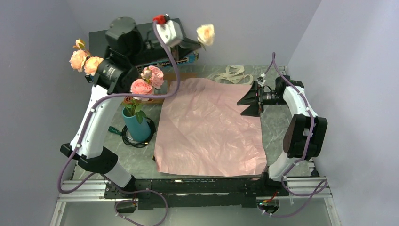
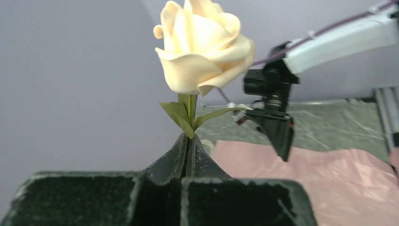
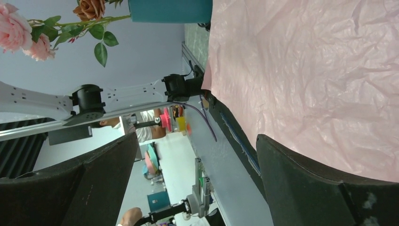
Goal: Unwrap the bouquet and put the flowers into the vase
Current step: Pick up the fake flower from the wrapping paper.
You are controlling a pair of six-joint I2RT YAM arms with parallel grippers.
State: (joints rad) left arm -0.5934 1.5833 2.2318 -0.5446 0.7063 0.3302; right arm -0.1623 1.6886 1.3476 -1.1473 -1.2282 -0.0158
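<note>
Worktop: a grey-green marbled worktop (image 1: 277,127) with a metal rail (image 1: 188,182) along its near edge, where both arms are bolted.
Room: plain pale lilac walls (image 1: 42,113) close in on the left, far and right sides.
Paper: a large sheet of pink crinkled paper (image 1: 211,127) lies spread flat over the middle of the worktop and reaches almost to the near edge.
Ribbon: a cream ribbon (image 1: 230,74) lies in loose loops on the worktop just beyond the paper's far edge.
Vase: the teal vase (image 1: 136,125) stands upright on the left, just beside the paper, with a black cable coil (image 1: 136,140) around its base.
Flowers: pink roses (image 1: 143,86) with green leaves stand in the vase. Peach roses (image 1: 84,60) show further left past the left arm, their stems hidden.
Left jaws: raised high at the far side, pressed together on the green stem just under a cream rose (image 2: 202,47), which is well apart from the vase.
Right jaws: spread wide, holding nothing, pointing left over the paper's far right edge.
Far left corner: a black equipment box (image 1: 141,42).
</note>
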